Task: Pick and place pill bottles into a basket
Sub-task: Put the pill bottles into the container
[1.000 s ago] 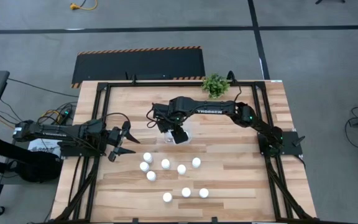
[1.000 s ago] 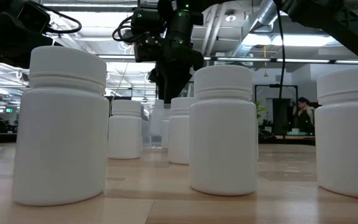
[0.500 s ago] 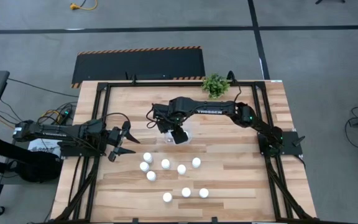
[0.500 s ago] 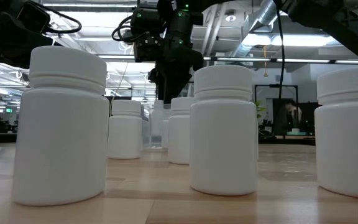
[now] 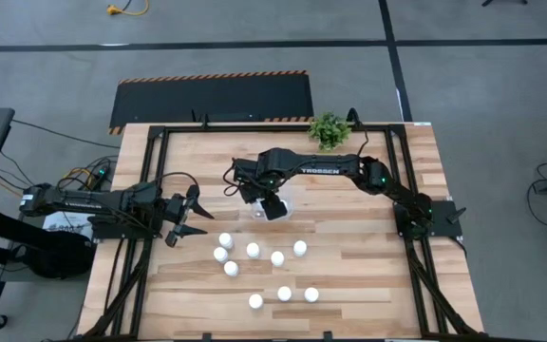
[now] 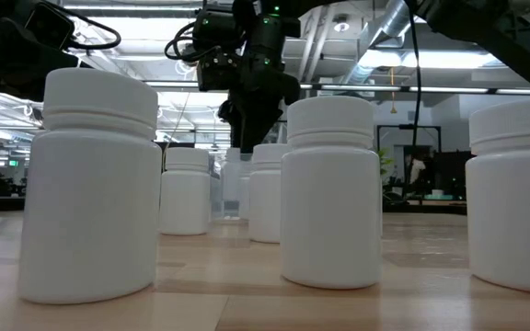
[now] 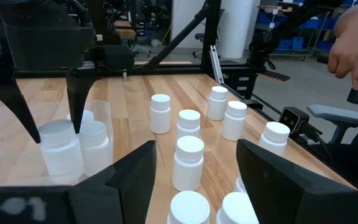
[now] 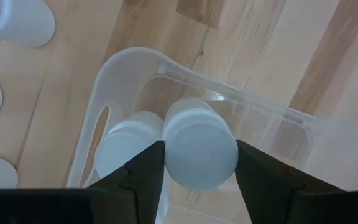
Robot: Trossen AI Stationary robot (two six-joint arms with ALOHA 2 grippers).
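Several white pill bottles (image 5: 253, 250) stand upright on the wooden table in a loose group near its front; they also show in the left wrist view (image 7: 189, 162). The clear basket (image 5: 280, 201) stands behind them and holds two bottles (image 8: 126, 155). My right gripper (image 5: 270, 206) points down into the basket, shut on a third bottle (image 8: 201, 152). My left gripper (image 5: 186, 217) is open and empty at the table's left, level, pointing toward the bottles. My right gripper pinches the bottle's cap (image 8: 191, 134) between its two fingers, one on each side, from above, pointing down. The bottle is upright inside the basket, beside the other bottles. I cannot tell whether its base rests on the basket's floor.
A small green plant (image 5: 329, 129) stands at the table's far edge. A black metal frame (image 5: 150, 171) runs round the table top. A person's hand (image 7: 356, 50) shows beyond the table's edge. Bare wood lies between my left gripper and the bottles.
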